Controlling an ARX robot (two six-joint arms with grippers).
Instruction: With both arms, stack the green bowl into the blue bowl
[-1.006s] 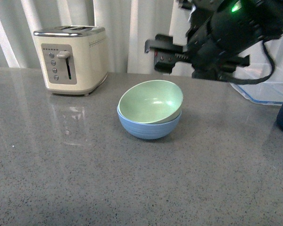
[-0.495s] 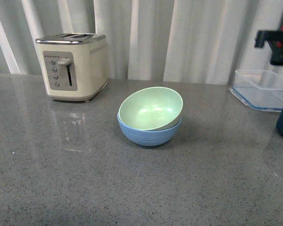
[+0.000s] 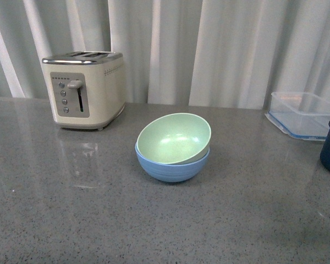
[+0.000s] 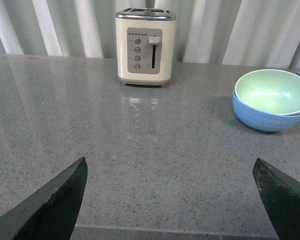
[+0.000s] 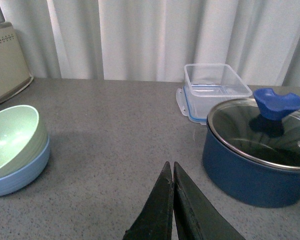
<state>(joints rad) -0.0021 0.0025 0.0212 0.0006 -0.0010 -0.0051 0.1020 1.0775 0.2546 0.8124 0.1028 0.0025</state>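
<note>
green bowl (image 3: 174, 137): nested tilted inside blue bowl (image 3: 170, 168), mid-counter, right of toaster (image 3: 83, 89).
left gripper (image 4: 170, 200): fingers spread wide, empty.
right gripper (image 5: 173, 210): fingers pressed together, empty, beside navy pot (image 5: 257, 150).

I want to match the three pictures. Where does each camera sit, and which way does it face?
Front: on the body, facing the curtain; green bowl in blue bowl; no arm shows.
Left wrist: low over the table, facing the toaster; fingers wide apart.
Right wrist: faces pot and container; fingers together.
All share the bowls.
</note>
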